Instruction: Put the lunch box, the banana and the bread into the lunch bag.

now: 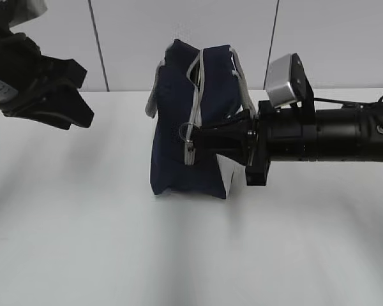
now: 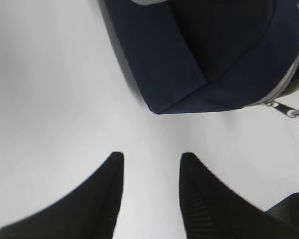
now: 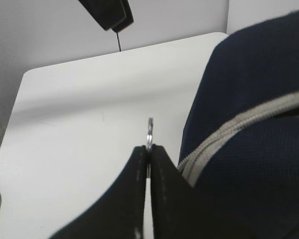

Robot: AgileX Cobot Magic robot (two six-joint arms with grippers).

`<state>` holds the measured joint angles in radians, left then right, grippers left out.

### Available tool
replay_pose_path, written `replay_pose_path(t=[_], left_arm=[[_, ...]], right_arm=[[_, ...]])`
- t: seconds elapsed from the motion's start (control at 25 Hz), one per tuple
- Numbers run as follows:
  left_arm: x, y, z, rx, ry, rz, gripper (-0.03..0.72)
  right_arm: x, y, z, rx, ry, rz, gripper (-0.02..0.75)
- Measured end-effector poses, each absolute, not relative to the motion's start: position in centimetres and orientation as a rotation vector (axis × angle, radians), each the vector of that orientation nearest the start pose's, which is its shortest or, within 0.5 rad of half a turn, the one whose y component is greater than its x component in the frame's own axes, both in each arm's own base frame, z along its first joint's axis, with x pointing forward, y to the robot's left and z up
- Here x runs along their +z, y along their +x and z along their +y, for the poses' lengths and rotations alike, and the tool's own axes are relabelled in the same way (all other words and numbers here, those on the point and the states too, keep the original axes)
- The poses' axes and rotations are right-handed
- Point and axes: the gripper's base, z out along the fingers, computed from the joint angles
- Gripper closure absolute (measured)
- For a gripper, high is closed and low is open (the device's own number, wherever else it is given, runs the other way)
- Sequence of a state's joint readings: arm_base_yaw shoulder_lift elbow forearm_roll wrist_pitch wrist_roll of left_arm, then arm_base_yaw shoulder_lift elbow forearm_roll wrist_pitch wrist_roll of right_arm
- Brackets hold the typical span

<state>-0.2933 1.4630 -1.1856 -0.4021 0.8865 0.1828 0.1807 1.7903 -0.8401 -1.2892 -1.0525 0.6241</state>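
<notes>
No lettering, brand mark, number or sign can be read anywhere in these views, neither on the boxy navy-blue fabric lunch bag (image 1: 179, 127) with its grey zipper, nor on the plain white counter (image 1: 83, 242), nor on the pale panelled wall (image 1: 134, 38).

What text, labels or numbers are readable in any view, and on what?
None readable.
Left arm: a white sticker with dark marks, too small and blurred to read.
Lunch bag: no print visible on its navy fabric.
Silver camera housing on the right arm: no marking shows.
</notes>
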Motion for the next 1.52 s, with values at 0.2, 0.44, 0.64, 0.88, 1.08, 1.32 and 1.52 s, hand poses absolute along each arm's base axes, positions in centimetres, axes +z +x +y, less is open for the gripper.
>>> replay_pose_path(t=[0.2, 0.44, 0.64, 0.88, 1.08, 1.32, 1.52], left_arm=[[29.8, 28.0, -11.5, -0.562, 0.399, 2.580, 0.424], [29.8, 28.1, -11.9, -0.615, 0.428, 2.535, 0.433], [30.0, 28.1, -12.2, -0.641, 0.469, 2.502, 0.433], [30.4, 28.2, -12.7, -0.704, 0.518, 2.431, 0.433], [30.7, 28.2, -13.0, -0.739, 0.571, 2.376, 0.433], [30.9, 28.2, -13.3, -0.754, 0.619, 2.331, 0.433], [30.5, 28.5, -13.6, -0.770, 0.663, 2.307, 0.433]], right_arm=[[22.4, 31.5, 13.5, 0.783, -1.168, 1.507, 0.754], [25.0, 33.0, 13.8, 0.794, -1.172, 1.520, 0.754], [27.0, 34.1, 13.7, 0.775, -1.159, 1.524, 0.754], [28.8, 35.4, 12.5, 0.763, -1.093, 1.542, 0.754], [29.4, 35.9, 12.1, 0.741, -1.054, 1.564, 0.754], [29.7, 36.4, 11.9, 0.714, -1.001, 1.575, 0.754], [29.8, 37.8, 12.0, 0.735, -0.942, 1.588, 0.754]])
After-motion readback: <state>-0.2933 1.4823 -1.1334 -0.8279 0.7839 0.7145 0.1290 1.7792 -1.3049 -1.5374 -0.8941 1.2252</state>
